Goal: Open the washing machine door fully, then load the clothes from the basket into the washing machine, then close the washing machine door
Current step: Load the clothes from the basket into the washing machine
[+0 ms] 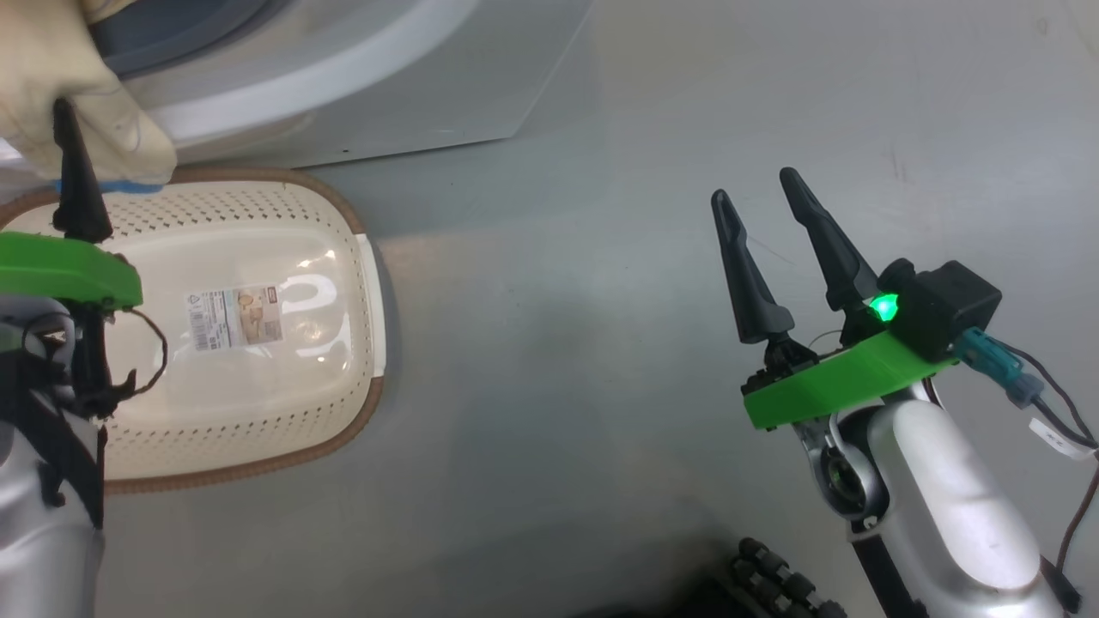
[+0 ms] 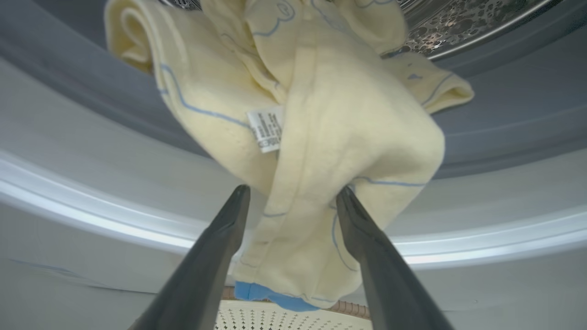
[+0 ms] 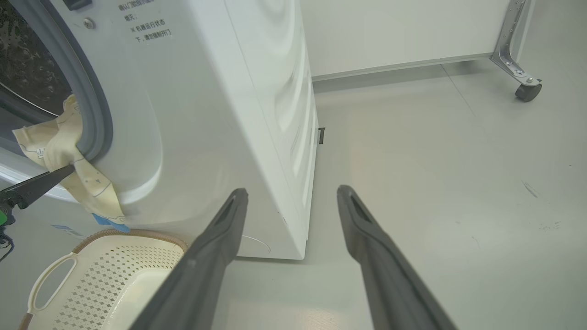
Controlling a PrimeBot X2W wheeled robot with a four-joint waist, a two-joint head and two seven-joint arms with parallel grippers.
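Clothes (image 1: pixel 69 94) drape from the washing machine (image 1: pixel 361 86) mouth in the head view, against the left gripper (image 1: pixel 73 146), above the basket (image 1: pixel 258 206); the right gripper (image 1: pixel 754 184) hangs spread, well apart over the floor (image 1: pixel 558 300). Left wrist view: the clothes hang between parted, unclenched fingers (image 2: pixel 215 238), before the drum (image 2: pixel 458 23). Right wrist view: they lie over the grey rim (image 3: pixel 94 114), a left finger touching them.

Lab prob. — washing machine (image 3: pixel 206 114), caster rig (image 3: pixel 527 91)

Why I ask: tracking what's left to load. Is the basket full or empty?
Empty: the basket shows its bare bottom and label sticker, nothing lying inside.
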